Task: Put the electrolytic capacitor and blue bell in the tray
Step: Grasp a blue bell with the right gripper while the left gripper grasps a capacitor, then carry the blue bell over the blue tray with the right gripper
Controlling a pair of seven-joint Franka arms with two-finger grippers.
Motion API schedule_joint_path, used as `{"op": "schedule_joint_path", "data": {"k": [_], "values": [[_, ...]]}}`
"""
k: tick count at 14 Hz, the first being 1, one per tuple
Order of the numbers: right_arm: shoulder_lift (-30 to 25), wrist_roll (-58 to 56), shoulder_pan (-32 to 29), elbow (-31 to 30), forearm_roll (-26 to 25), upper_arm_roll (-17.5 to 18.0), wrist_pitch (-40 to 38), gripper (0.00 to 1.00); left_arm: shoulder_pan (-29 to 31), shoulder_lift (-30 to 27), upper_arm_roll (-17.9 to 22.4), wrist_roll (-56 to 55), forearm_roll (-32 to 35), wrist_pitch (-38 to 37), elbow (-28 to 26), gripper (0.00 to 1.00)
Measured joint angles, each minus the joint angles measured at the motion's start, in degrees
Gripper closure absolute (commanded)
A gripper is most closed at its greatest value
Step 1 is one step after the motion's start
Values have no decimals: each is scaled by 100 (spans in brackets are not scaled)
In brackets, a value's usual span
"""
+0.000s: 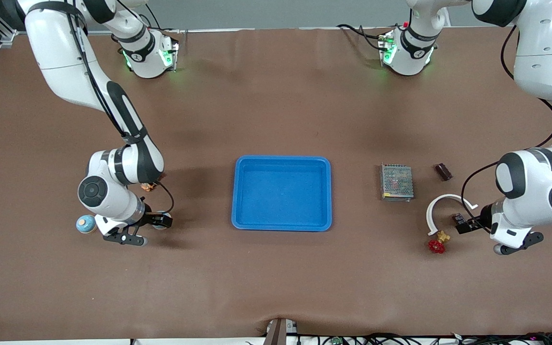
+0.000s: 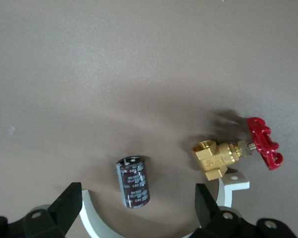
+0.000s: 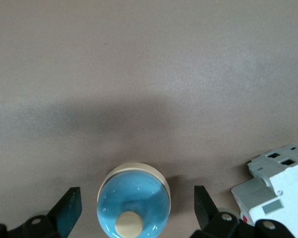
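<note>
The bright blue tray lies mid-table. The electrolytic capacitor, a dark brown cylinder, lies on its side inside a white arc, partly under my hand in the front view. My left gripper hovers over it, open and empty, with one finger on either side. The blue bell, a blue dome with a cream button, stands between the open fingers of my right gripper. In the front view that gripper hides most of the bell.
A white arc and a brass valve with a red handwheel lie by the capacitor. A mesh box and a small dark part lie farther off. A white breaker sits beside the bell. Another small blue ball lies toward the right arm's end.
</note>
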Motion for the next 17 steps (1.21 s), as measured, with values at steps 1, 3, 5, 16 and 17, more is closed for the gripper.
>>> {"op": "schedule_joint_path", "data": {"k": [1, 3, 5, 16, 17], "values": [[2, 0, 5, -14, 0, 1, 0, 0, -9, 36, -1, -34, 1, 36, -1, 0], [6, 0, 8, -24, 0, 2, 0, 0, -4, 82, 0, -68, 1, 88, -4, 0], [10, 0, 9, -27, 0, 2, -5, 0, 0, 111, 2, -68, 1, 105, -9, 0], [73, 0, 83, -78, 0, 9, -17, 93, -11, 339, 0, -71, 2, 201, -15, 0], [72, 0, 92, -76, 0, 8, -13, 100, -11, 358, 0, -72, 2, 207, -15, 0]]}}
